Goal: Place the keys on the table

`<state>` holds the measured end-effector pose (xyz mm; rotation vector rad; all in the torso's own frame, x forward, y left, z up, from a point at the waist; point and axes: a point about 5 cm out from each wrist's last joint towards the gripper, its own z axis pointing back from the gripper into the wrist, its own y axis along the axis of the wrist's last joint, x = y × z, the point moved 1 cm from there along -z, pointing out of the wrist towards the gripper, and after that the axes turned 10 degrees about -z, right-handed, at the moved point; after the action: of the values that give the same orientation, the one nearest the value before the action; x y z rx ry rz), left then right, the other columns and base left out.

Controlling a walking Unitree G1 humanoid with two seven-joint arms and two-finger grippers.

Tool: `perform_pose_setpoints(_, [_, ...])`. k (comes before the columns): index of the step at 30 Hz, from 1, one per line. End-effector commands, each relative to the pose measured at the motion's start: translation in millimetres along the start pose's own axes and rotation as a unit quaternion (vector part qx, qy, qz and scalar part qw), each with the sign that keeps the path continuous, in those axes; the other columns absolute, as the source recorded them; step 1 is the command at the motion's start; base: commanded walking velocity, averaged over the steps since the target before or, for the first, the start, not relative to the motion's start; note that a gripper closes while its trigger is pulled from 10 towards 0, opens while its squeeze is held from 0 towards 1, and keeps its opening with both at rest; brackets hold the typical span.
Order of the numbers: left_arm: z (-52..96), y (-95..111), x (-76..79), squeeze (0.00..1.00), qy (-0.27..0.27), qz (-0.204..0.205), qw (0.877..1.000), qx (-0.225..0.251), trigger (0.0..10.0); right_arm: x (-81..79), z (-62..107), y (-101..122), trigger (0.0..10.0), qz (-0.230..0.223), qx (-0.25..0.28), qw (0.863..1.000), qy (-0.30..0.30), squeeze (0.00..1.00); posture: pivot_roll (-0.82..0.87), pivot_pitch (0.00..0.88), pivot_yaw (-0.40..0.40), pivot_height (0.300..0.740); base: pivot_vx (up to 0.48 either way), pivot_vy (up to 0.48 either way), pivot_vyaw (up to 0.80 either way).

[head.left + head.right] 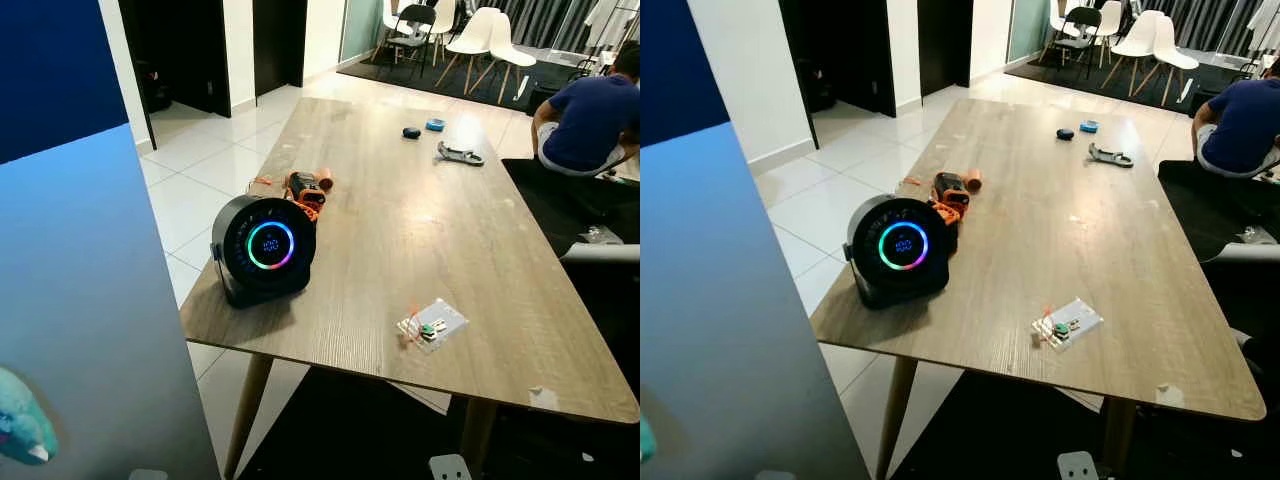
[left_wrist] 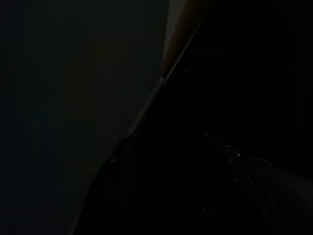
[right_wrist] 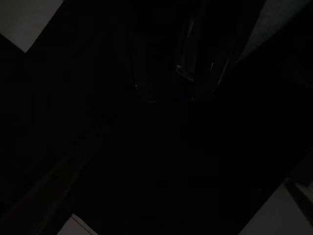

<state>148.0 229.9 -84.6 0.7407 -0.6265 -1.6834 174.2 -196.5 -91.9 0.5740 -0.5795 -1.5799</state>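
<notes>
A long wooden table (image 1: 420, 230) stands before me. Near its front edge lies a small clear packet (image 1: 432, 326) holding a few small metal and green pieces; I cannot tell if these are the keys. Both wrist views are very dark. My left gripper (image 2: 171, 147) is only a faint outline beside a pale surface, and my right gripper (image 3: 171, 90) is an equally faint outline over a dark floor. Nothing can be made out in either gripper.
A round black device with a glowing colour ring (image 1: 265, 248) sits at the table's near left corner, an orange-and-black tool (image 1: 306, 188) behind it. Small items (image 1: 459, 153) lie at the far end. A seated person (image 1: 590, 120) is at the right. A blue panel (image 1: 70, 280) stands close on my left.
</notes>
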Motion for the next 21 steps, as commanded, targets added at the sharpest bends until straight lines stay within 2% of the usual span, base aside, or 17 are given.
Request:
perform_pose_setpoints(1, [2.4, -3.4, -1.8, 0.00, 0.001, -0.003, 1.000, -0.004, 10.0, 3.5, 1.2, -3.6, 10.0, -0.015, -0.007, 1.000, -0.004, 0.00, 0.11, 0.063, -0.075, 0.740, 0.000, 0.000, 0.00])
perform_pose_setpoints(4, [2.7, -3.7, -1.8, 0.00, 0.001, -0.003, 1.000, -0.004, 10.0, 4.1, 1.4, -3.8, 10.0, -0.018, -0.007, 1.000, -0.007, 0.00, 0.11, 0.063, -0.075, 0.740, 0.000, 0.000, -0.35])
perform_pose_setpoints(14, [2.6, -4.3, -1.1, 0.00, 0.000, -0.002, 1.000, -0.006, 10.0, 4.3, 1.2, -2.9, 10.0, -0.020, -0.005, 1.000, -0.005, 0.00, 0.11, 0.063, -0.076, 0.740, 0.000, 0.000, -0.80])
perform_pose_setpoints(19, [2.5, -4.4, -1.9, 0.00, 0.005, 0.005, 1.000, -0.007, 10.0, 3.8, 1.0, -2.4, 10.0, -0.008, -0.005, 1.000, -0.002, 0.00, 0.10, 0.064, -0.077, 0.740, 0.000, 0.000, 0.00])
perform_pose_setpoints(21, [2.7, -4.5, -3.8, 0.00, 0.018, 0.024, 1.000, -0.005, 10.0, 4.0, 1.0, -2.6, 10.0, -0.007, -0.006, 1.000, -0.003, 0.00, 0.11, 0.064, -0.078, 0.740, 0.000, 0.000, 0.00])
